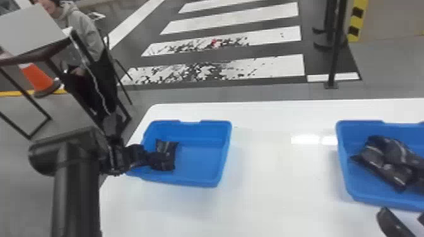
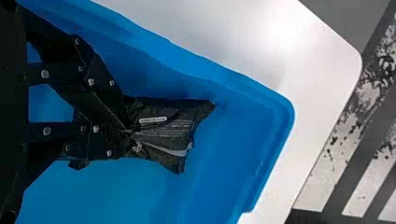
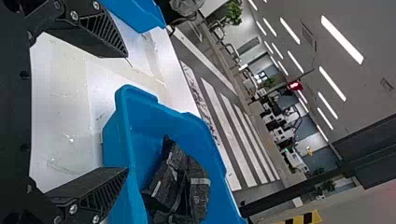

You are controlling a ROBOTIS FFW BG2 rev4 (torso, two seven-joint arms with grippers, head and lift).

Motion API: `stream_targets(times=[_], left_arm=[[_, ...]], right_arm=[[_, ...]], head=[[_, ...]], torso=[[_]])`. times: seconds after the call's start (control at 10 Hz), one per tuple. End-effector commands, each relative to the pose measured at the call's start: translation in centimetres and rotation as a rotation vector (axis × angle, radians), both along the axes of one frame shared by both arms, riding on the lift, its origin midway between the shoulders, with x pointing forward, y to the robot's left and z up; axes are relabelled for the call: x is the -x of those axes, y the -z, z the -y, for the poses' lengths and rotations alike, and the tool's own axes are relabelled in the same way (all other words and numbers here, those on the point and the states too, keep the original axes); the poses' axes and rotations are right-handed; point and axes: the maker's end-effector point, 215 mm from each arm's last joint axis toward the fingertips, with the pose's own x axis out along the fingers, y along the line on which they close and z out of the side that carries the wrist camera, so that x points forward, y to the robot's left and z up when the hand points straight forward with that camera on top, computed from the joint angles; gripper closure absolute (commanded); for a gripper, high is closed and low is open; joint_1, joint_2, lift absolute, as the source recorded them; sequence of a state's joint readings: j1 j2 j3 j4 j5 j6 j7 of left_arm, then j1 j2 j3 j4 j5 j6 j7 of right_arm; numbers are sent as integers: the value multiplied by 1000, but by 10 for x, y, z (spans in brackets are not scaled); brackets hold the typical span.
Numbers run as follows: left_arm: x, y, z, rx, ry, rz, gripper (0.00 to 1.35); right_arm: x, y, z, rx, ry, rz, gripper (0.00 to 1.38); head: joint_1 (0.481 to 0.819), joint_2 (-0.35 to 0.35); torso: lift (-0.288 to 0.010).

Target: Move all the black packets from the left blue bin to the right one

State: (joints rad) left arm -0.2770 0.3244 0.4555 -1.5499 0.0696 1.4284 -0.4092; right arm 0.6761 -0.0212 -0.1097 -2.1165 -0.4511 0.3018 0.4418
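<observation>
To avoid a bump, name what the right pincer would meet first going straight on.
Probably the right blue bin's rim, though depth is unclear and the right pincer might pass above it.

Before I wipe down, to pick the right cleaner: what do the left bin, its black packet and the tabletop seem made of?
Left blue bin: likely moulded plastic, softly glossy, with smooth faces and rounded corners. Black packet: probably thin plastic film, slightly shiny and creased, though foil is possible. Tabletop: perhaps laminate; smooth, white, with bright reflections.
</observation>
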Motion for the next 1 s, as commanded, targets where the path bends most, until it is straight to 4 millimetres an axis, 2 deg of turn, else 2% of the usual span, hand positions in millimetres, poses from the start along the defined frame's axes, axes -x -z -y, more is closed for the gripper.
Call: stream_targets(times=[0.0,0.2,0.4,0.5,0.6,0.7,0.9], left_arm=[[-10,-32,14,-31,50,105,1213],[-17,-76,56,-35,156,255,1213],[-12,-105,99,-22,253,345,1213],[-6,-112,116,-25,285,356,1213],[-3,-109,118,-28,286,331,1188],[-1,-106,110,-34,267,322,955],[6,-102,84,-63,200,292,532]], right_arm=[[-3,-4,0,1,0,9,168],[-7,-15,-2,-1,-8,33,168],[-14,-25,-4,-8,-15,55,168],[-14,-27,-6,-15,-19,57,168],[-14,-25,-7,-17,-21,52,168],[-14,-25,-9,-19,-26,51,168],[-11,-20,-11,-28,-29,37,168]], head=[[695,350],[695,350],[695,308],[695,282],[695,270],[695,252],[695,269]], torso=[[-154],[-154],[-154],[-154],[-154],[-154],[-154]])
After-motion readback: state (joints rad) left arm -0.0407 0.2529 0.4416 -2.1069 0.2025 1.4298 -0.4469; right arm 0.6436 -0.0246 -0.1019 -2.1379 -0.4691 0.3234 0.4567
